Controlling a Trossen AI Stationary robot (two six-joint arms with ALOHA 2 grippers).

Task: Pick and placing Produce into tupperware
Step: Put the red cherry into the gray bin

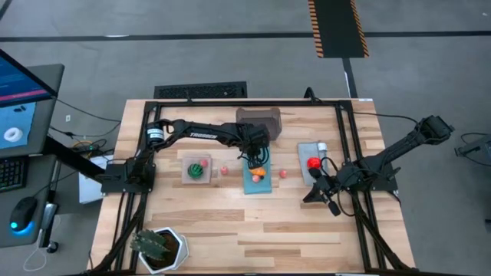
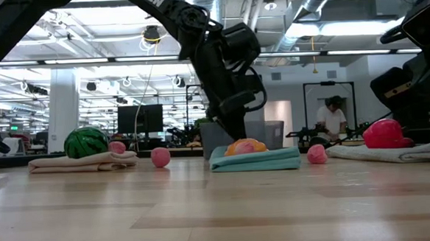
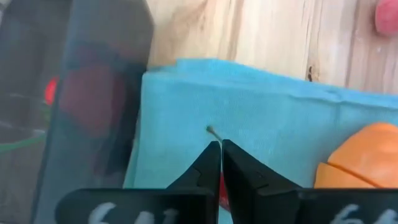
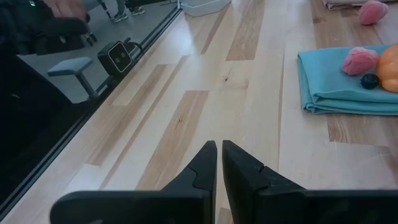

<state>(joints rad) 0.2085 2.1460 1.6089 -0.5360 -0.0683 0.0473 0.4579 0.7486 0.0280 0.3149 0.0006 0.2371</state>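
My left gripper (image 1: 257, 156) (image 3: 220, 144) stands over the far part of the blue mat (image 1: 256, 181) (image 3: 261, 118), just near of the tupperware (image 1: 258, 121) (image 3: 93, 87), and is shut above a small red produce piece. An orange piece (image 1: 261, 172) (image 3: 360, 162) and a pink one (image 1: 255, 179) lie on the blue mat. A green melon (image 1: 199, 169) sits on a tan mat, and a red piece (image 1: 313, 162) on a grey mat. Two pink pieces (image 1: 224, 170) (image 1: 282, 174) rest on the bare wood. My right gripper (image 1: 321, 192) (image 4: 219, 146) waits slightly open at the table's right. My left gripper holds its two fingers shut above a small red piece (image 3: 219, 186), coming from above and pointing down at the blue mat. Only a red sliver shows in the narrow gap, with a thin stem tip (image 3: 211, 130) poking out past the fingertips.
A spiky green plant in a white pot (image 1: 157, 247) stands at the table's near left corner. A black frame (image 1: 349, 138) runs round the table top. Bare wood (image 1: 253, 230) lies near of the mats. A person (image 2: 331, 122) stands in the room beyond.
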